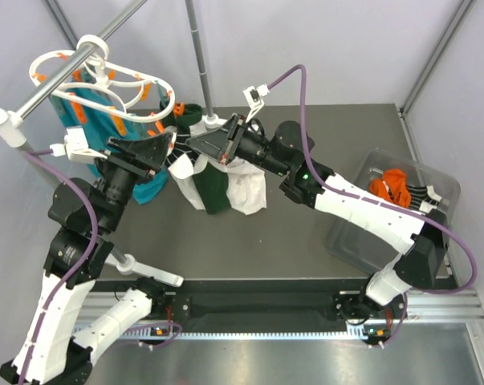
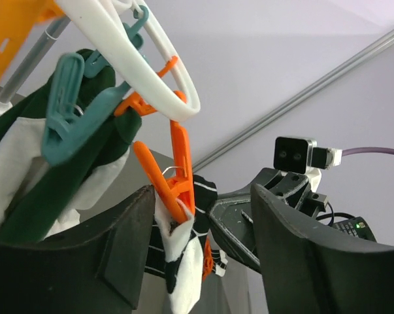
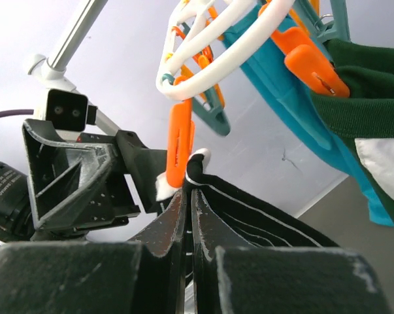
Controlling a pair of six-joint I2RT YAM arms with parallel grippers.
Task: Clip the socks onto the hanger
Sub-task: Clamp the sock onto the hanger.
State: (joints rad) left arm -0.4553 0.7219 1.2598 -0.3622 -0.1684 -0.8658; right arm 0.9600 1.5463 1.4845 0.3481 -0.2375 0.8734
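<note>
Sock (image 2: 180, 268), dark with white stripes, hangs at four o'clock under the hanger (image 2: 144, 52), cuff in an orange clip (image 2: 178, 170). Our right fingers (image 3: 170, 229) pinch it; our left fingers (image 2: 118, 261) stand spread around the clip. We fear a shallow bite: a tug could strip it. Cloths (image 2: 27, 170) crowd nine o'clock; three is taken too.

You're looking at a white hanger (image 2: 159, 62) with orange clips (image 2: 180, 163) and a dark sock (image 2: 183, 252) with thin white stripes and a white edge. The teal cloth (image 1: 149, 192) is plain, the dark-green-and-white cloth (image 1: 217, 192) is two-toned, and your counter (image 1: 266, 241) is dark grey.
</note>
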